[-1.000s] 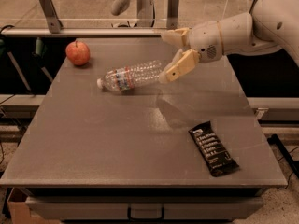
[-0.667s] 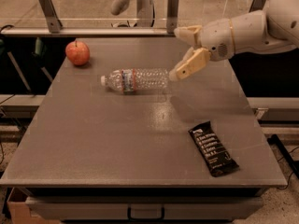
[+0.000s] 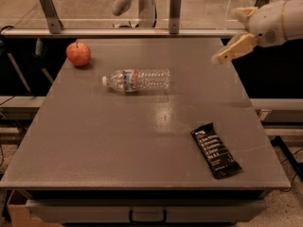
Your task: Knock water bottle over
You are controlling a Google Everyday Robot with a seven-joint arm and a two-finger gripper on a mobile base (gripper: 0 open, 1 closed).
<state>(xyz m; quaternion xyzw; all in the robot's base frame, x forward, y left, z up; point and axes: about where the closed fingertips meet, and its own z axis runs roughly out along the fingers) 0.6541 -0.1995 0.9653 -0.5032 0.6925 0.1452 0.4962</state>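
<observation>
Water bottle (image 3: 137,80) flat on its side, upper centre; gripper (image 3: 226,36) hangs upper right, spread wide, empty, well apart.

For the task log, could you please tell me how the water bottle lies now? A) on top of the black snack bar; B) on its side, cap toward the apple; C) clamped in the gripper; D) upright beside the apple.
B: the water bottle lies on its side on the table, white cap pointing toward the apple, while the open gripper hangs apart at the table's right edge.
</observation>
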